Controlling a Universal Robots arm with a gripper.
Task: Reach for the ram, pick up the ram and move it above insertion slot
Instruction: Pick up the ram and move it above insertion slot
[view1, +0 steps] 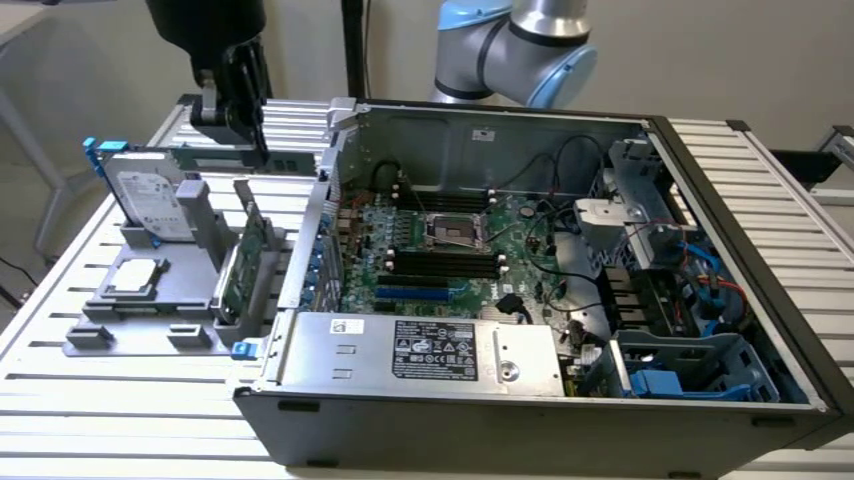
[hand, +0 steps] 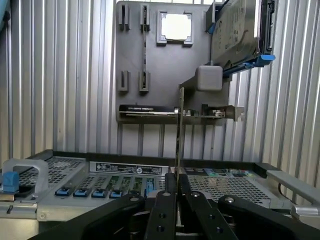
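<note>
Ram sits pinched edge-on between the narrow jaws, held off to the exterior view's left of the computer case, not yet over it. The slatted bench carries that opened case and, beside it, a grey parts holder whose grooves stand boards upright for an easy grasp. Inside the case, the black insertion slot lies among parallel twins, well apart from the stick. The gripper hangs above the holder, gripping the thin board by its faces so its long edge stays free.
</note>
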